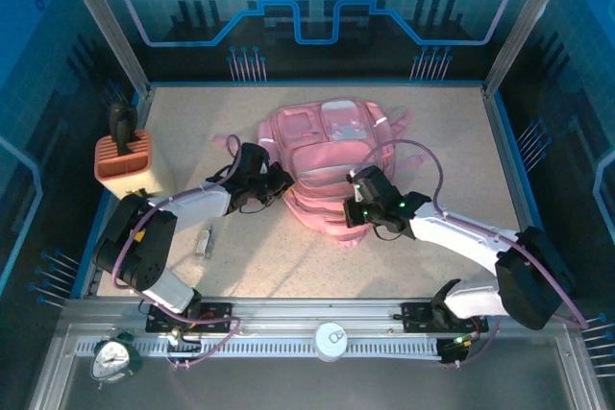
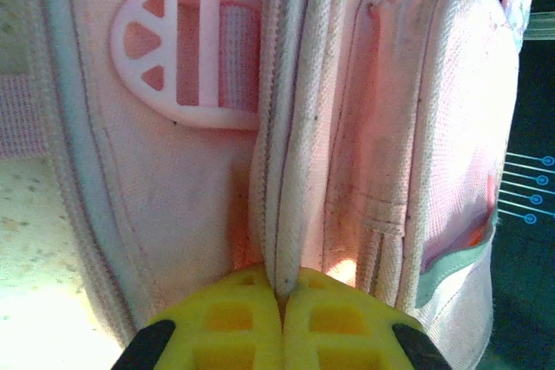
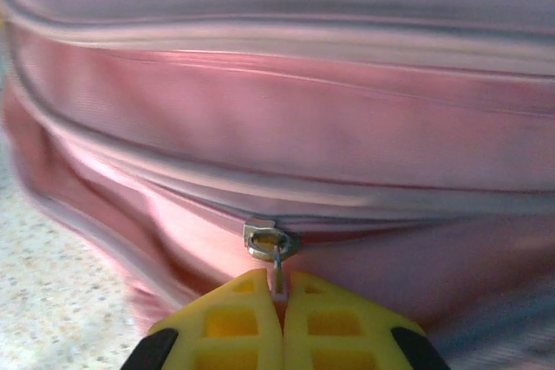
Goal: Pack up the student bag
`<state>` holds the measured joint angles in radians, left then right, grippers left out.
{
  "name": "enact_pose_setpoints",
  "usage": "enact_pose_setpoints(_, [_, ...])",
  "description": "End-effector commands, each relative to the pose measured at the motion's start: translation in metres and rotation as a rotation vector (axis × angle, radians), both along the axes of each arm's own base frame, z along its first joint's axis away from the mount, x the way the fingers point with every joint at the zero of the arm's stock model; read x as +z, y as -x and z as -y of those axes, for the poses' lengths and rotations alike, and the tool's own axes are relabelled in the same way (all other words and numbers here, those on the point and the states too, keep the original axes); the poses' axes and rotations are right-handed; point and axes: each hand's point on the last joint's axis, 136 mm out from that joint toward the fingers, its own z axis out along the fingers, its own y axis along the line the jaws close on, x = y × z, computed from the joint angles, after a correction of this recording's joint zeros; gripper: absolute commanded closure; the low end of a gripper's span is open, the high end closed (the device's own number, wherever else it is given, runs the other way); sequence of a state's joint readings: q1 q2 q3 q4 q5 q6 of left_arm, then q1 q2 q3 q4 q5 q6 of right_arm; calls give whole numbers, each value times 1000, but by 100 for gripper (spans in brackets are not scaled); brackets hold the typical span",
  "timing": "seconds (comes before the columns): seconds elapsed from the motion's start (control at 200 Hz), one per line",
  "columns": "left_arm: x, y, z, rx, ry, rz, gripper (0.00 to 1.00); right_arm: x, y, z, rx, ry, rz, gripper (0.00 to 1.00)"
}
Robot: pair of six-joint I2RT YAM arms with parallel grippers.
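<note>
Student bag (image 1: 332, 156) lay mid-bench, long axis running near to far; left pincer (image 2: 282, 288) was clamped tight on the piped seam (image 2: 282, 171) at its left side; right pincer (image 3: 282, 290) gripped the zip pull (image 3: 276, 257) at its near edge, zip track (image 3: 390, 201) running left-right; bare bench (image 1: 452, 141) lay open rightward.
</note>
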<state>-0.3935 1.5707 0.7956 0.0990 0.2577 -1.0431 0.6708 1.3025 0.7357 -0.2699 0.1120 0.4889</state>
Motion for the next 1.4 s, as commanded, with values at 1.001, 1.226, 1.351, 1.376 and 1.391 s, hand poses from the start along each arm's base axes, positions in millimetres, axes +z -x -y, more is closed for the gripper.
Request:
enact_pose_setpoints(1.001, [39, 26, -5, 114, 43, 64, 48, 1, 13, -53, 162, -60, -6, 100])
enact_pose_setpoints(1.226, [39, 44, 28, 173, 118, 43, 47, 1, 15, -53, 157, -71, -1, 100])
enact_pose_setpoints(1.351, [34, 43, 36, 207, 121, 21, 46, -2, 15, -54, 152, -81, 3, 100])
enact_pose_setpoints(1.376, [35, 41, 40, 209, 135, 22, 46, -1, 15, -55, 152, -88, 1, 100])
enact_pose_setpoints(1.391, [35, 41, 42, 208, 142, 23, 46, -1, 16, -56, 154, -91, -1, 100])
